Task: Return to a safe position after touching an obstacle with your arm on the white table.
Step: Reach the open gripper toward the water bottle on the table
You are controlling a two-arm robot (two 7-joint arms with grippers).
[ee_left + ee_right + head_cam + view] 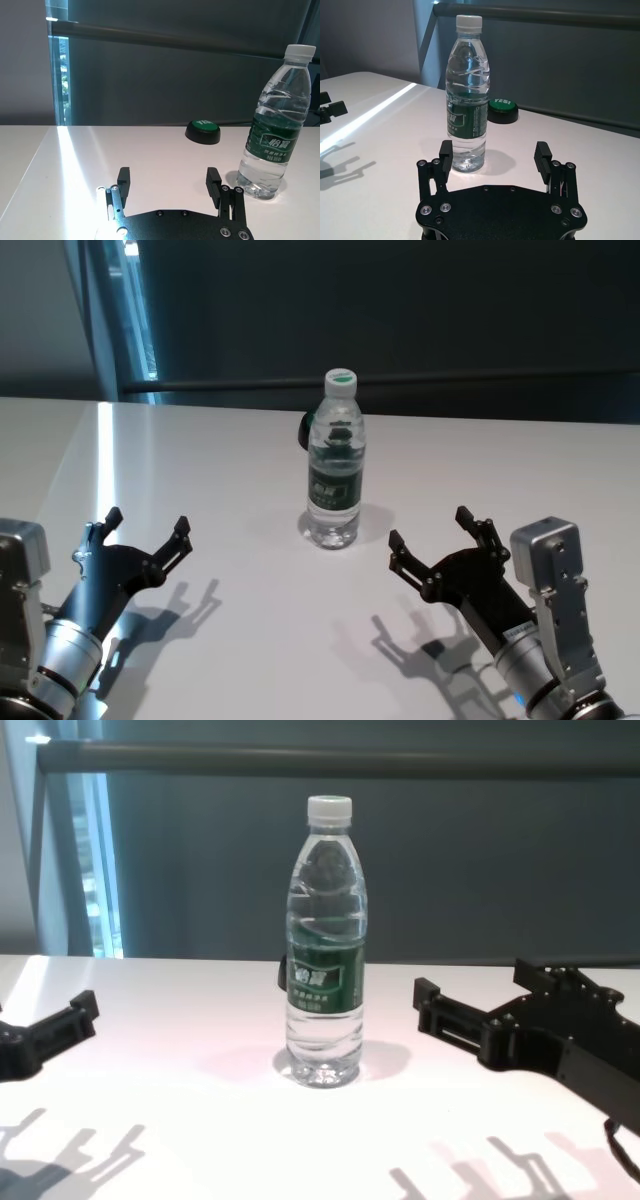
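Observation:
The obstacle, a clear water bottle (334,462) with a white cap and dark green label, stands upright mid-table on the white table (240,640); it also shows as the bottle (325,950), (272,135), (467,100). My left gripper (146,524) hovers open at the near left, well apart from the bottle. My right gripper (432,532) hovers open at the near right, a short way from the bottle, touching nothing. Both show empty in their wrist views: left gripper (170,179), right gripper (494,154).
A round black button with a green top (202,131) sits on the table just behind the bottle, also seen as the button (502,110). A dark rail (400,385) and dark wall run behind the table's far edge.

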